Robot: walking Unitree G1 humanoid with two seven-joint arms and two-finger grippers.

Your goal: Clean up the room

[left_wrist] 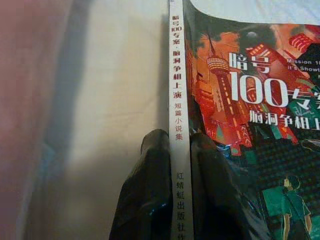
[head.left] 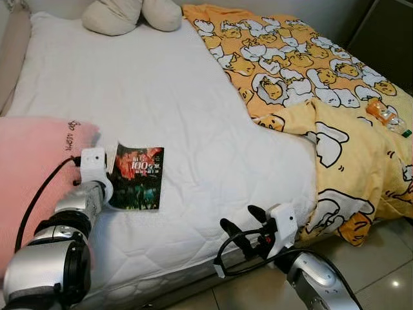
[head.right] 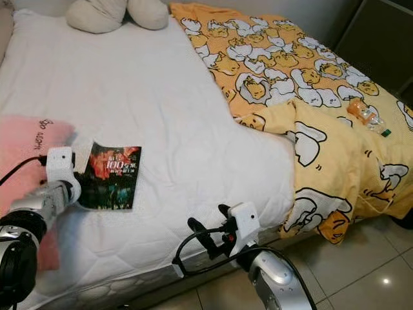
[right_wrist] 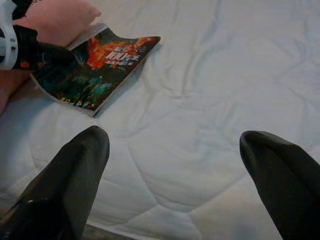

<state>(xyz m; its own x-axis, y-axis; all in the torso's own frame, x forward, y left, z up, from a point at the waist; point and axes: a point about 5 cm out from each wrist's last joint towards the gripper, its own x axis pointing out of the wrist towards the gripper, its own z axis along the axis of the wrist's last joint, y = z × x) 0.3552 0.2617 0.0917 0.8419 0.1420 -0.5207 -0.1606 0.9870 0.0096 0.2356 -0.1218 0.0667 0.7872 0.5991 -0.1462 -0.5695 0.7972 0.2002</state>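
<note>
Even indoor light, soft shadows, floor (head.left: 387,271) glare, left wrist view mostly sharp

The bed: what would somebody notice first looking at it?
Probably the bright orange-yellow cartoon-print blanket heaped over the right side of the white quilted mattress. Next, the dark paperback book with red cover art near the mattress's left edge, its spine pinched by the left gripper beside a pink pillow.

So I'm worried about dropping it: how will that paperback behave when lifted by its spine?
The book likely sags; its cover already curls. The left gripper pinches only the spine, so pages may fan open.
</note>
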